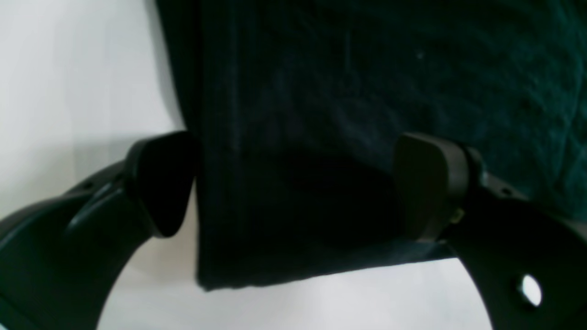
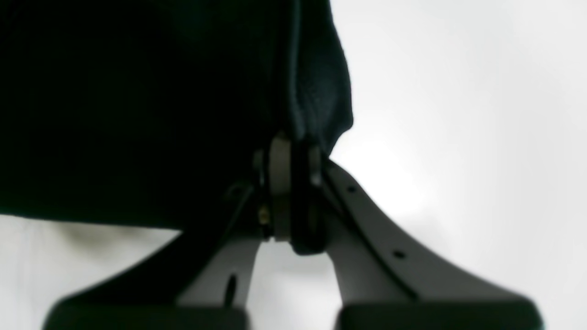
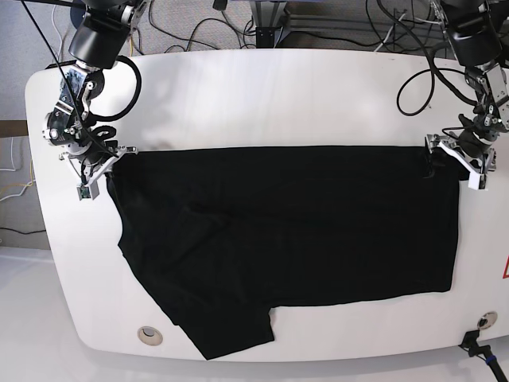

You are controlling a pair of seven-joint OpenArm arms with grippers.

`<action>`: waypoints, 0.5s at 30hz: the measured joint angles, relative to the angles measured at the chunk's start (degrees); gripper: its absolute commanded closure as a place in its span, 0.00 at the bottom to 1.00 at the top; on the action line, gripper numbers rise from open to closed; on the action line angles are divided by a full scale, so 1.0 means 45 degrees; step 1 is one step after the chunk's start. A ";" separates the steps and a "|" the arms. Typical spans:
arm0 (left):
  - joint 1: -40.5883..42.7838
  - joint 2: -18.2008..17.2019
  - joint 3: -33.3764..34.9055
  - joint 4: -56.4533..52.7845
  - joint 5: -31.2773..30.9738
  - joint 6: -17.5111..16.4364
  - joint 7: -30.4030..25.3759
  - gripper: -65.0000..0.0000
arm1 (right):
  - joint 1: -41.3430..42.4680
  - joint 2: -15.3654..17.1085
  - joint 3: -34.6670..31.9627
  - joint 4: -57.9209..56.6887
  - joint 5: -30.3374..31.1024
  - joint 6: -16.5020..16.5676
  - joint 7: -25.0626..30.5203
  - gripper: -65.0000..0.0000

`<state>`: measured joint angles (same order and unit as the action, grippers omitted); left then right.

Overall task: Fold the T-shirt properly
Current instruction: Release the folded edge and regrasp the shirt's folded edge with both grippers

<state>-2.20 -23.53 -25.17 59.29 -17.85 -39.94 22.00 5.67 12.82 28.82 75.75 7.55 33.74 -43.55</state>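
Cloth covers most of the white table [image 3: 262, 87]: the black T-shirt [image 3: 294, 239] is spread flat with its long axis running across the table from one arm to the other, and a sleeve or flap is seen trailing toward the near edge on the base view's left. No print is visible on the side that faces up.

The far edge of the shirt is stretched almost straight between the two grippers, one at each far corner, so each arm is already beside its own corner. The right gripper [image 3: 102, 163], on the base view's left, is closed on that corner; in its wrist view the jaws are pressed together with a bunched fold of black fabric pinched between them. The left gripper [image 1: 293, 188], at the opposite far corner, is spread wide. In its wrist view the shirt's corner is seen lying between the two pads [image 1: 424, 183], one pad over the bare table and the other over the cloth, and nothing is gripped yet.

The coming move is judged to depend on this corner being pinched as well, since a fold toward the near edge can only be carried evenly once both far corners are held. An uneven lift from one side alone would likely skew the cloth.

Bare table is left on all sides, with more at the far side. Cables [image 3: 183, 28] are seen beyond the far edge.
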 measured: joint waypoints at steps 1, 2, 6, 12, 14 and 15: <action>-0.0005 -0.0024 -0.0010 -0.0078 0.0010 0.0000 -0.0121 0.00 | 0.0000 -0.0005 0.0000 0.0000 -0.0005 -0.0005 0.0005 1.00; -0.0010 -0.0039 -0.0015 -0.0131 0.0146 0.0000 -0.0160 0.00 | 0.0000 -0.0005 0.0000 0.0000 -0.0010 -0.0005 0.0005 1.00; -0.0053 0.0000 -0.0015 -0.0131 0.1020 0.0000 -0.0316 0.05 | 0.0000 0.0000 0.0000 0.0000 0.0000 0.0000 0.0005 1.00; 0.0073 -0.0005 -0.0068 -0.0131 0.1112 0.0053 -0.0427 0.79 | 0.0000 0.0000 0.0000 0.0000 -0.0005 -0.0005 0.0000 1.00; 0.0102 0.0005 -0.0073 -0.0131 0.1107 0.0049 -0.0423 0.95 | 0.0000 0.0000 0.0000 0.0000 -0.0005 -0.0005 0.0005 1.00; 0.0097 0.0024 -0.0063 -0.0131 0.1088 -0.0005 -0.0413 0.98 | 0.0000 0.0005 0.0000 0.0000 0.0000 -0.0005 0.0005 1.00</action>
<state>-1.76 -23.42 -25.45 58.70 -12.95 -39.97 20.14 5.67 12.84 28.82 75.75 7.55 33.71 -43.53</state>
